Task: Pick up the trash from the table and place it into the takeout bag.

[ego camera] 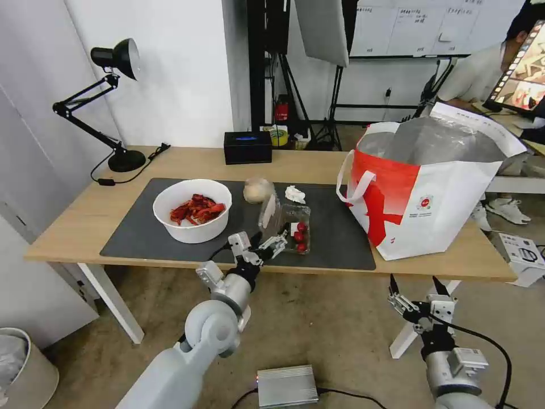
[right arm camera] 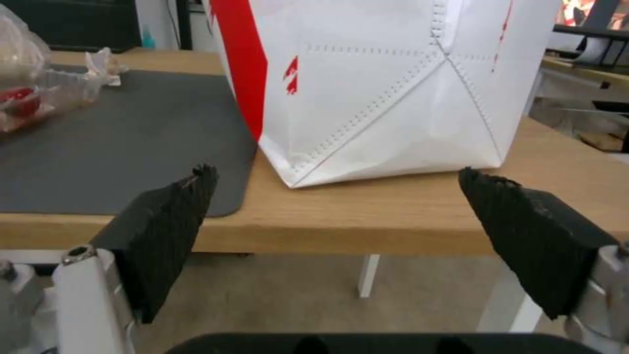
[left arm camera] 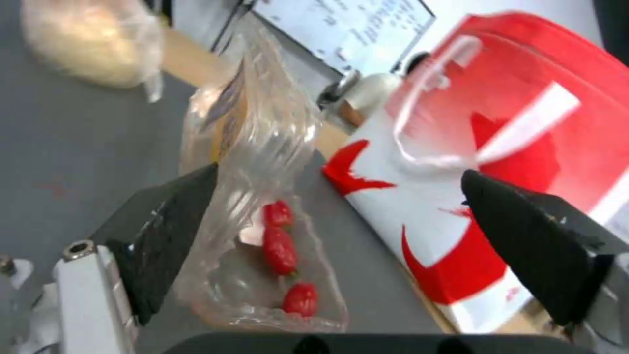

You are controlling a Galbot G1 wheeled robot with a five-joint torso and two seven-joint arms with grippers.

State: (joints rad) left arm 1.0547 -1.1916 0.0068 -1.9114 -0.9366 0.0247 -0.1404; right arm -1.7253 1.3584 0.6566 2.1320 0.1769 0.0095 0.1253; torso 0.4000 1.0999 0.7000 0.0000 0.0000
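Trash lies spread on the dark mat (ego camera: 136, 227) of the tabletop (ego camera: 74, 227): a white bowl of red shells (ego camera: 192, 210), a plastic-wrapped beige lump (ego camera: 257, 190), a crumpled tissue (ego camera: 294, 194) and a clear clamshell tray (ego camera: 286, 221) with red bits, its lid standing up; the takeout bag (ego camera: 426, 187) stands open on the right of the tabletop, well apart from the tray. The left claw (ego camera: 262, 245) hangs at the tray's near edge with its fingers apart, one finger (left arm camera: 164, 231) close against the flimsy lid; the right claw (ego camera: 417, 287) waits low in front of the tabletop, fingers spread and holding nothing.

Thin plastic could buckle or slip from a pinch on the lid alone, I judge; the tray might then tip and spill its red bits onto the mat.

Whether that finger touches the lid cannot be told; the bag's inside is mostly hidden by its silver lining.
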